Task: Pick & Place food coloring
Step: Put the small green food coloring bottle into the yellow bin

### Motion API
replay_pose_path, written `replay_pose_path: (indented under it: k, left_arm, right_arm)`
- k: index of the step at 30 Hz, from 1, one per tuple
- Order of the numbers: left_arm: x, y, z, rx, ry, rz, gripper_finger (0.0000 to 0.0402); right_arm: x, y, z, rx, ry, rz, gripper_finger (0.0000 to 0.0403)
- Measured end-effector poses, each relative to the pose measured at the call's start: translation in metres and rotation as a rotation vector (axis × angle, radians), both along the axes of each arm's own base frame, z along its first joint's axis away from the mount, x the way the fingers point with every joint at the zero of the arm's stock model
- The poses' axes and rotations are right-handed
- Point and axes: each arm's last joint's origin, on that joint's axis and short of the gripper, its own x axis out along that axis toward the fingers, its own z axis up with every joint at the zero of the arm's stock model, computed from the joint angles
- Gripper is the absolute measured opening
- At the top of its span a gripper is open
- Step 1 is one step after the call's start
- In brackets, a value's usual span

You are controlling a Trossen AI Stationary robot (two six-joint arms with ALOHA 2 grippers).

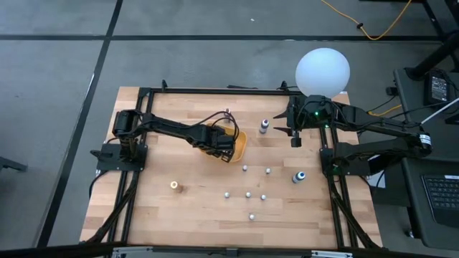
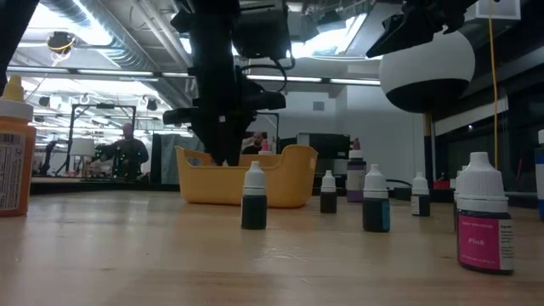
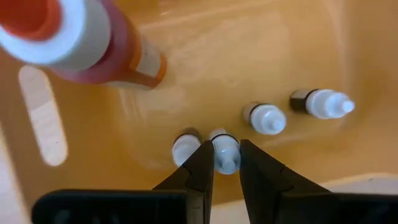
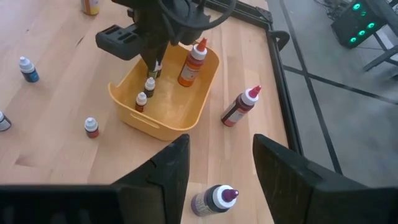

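The orange tray stands mid-table. My left gripper reaches down into it and is shut on one small white-capped food coloring bottle. Three more small bottles and a bigger orange bottle are in the tray. Several food coloring bottles stand upright on their bases on the table, near of the tray. My right gripper waits open above the table's far right part, over a purple-topped bottle. My left gripper pinches the small bottle at its white cap between the two fingers, coming from above and pointing down into the tray. The bottle is upright. I cannot tell whether its base rests on the tray floor.
A maroon bottle stands just beyond the tray's far side, a blue-topped one near the right edge, an orange one toward the left. A white globe lamp sits at the far right. Bare wood lies along the near edge.
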Motion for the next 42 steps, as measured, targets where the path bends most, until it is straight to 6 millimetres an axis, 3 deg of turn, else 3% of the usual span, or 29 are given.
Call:
replay_pose_path:
  k: [14, 31, 42]
  left_arm:
    - [0.0044, 0.01, -0.011, -0.002, 0.002, -0.021, 0.0056]
    - [0.0049, 0.0089, -0.0102, -0.018, 0.0, -0.055, 0.0094]
    - [0.0041, 0.0094, -0.0066, -0.001, 0.001, -0.047, 0.0097]
  right_arm:
    - [0.0001, 0.0, 0.0002, -0.001, -0.003, 0.0, 0.0177]
    - [0.0002, 0.0, 0.0003, -0.001, -0.004, 0.0, 0.0177]
    - [0.0002, 0.0, 0.0003, -0.001, -0.004, 0.0, 0.0177]
